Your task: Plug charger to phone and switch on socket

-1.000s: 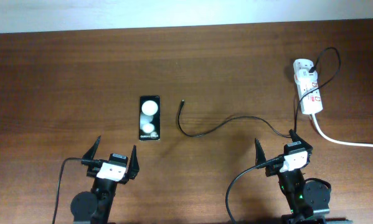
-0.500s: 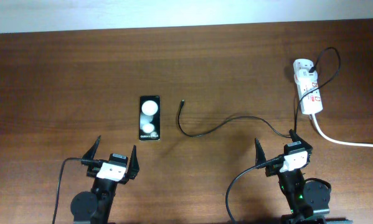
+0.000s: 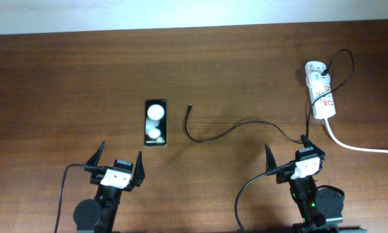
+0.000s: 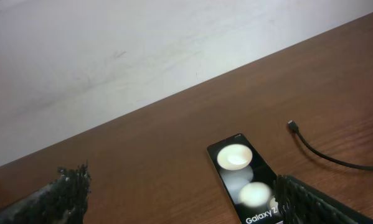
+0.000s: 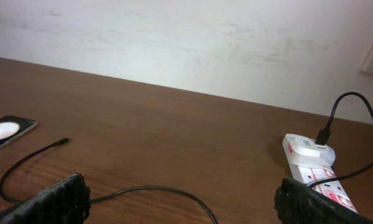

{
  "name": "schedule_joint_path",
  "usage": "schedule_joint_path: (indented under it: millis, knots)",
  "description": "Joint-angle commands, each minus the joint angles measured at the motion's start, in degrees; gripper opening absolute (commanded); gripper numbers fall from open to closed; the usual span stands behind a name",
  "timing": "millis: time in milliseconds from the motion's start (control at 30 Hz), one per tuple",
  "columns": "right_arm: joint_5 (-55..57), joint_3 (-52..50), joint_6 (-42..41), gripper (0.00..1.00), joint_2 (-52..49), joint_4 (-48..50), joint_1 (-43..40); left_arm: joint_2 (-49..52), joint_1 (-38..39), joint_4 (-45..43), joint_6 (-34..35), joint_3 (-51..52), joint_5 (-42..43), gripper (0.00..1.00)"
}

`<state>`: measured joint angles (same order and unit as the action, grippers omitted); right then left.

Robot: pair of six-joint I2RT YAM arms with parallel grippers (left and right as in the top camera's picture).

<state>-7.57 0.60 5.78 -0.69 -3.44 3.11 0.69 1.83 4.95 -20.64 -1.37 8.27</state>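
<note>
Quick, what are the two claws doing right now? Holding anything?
Left claw: open, holding nothing.
Right claw: open, holding nothing.

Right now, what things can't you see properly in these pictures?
1. Whether the socket is switched on: too small overhead; in the right wrist view a finger of the right gripper covers its near end.
2. The phone: near end cut off by the left wrist view's bottom edge.
3. The white cord: leaves the overhead view's right edge.
</note>
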Motion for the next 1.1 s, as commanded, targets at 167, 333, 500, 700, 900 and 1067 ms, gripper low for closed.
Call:
schedule_joint_path:
  millis: [167,333,500,700,900,1067]
  knots:
    - [-0.76,-0.28,-0.24,0.99,0.48,-0.33,0.35,-0.35,-0.24,-0.15,-0.87,0.48,-0.61,0.99]
    - [-0.76,-0.28,-0.24,0.99,0.48,-0.31,0.35,-0.35,-0.24,-0.15,-0.90,0.48,-0.61,0.99]
    - [-0.76,-0.28,-0.24,0.99,0.48,-0.33,0.35,-0.35,-0.24,-3.32,-0.92,0.48,-4.04,0.99]
    - [-0.74,-0.28,-0.24,0.99,0.48,-0.33,0.35,-0.33,-0.24,-5.38,2.69,0.28,2.91,0.99]
    - [-0.76,-0.28,-0.24,0.99,0.48,-0.33,0.35,6.86,-0.24,-5.33,5.22,-6.43,7.17,0.99]
    - [-0.76,-0.28,-0.24,0.99,0.48,-0.33,0.35,22.03,-0.22,-5.33,6.49,-15.65,10.05,0.99]
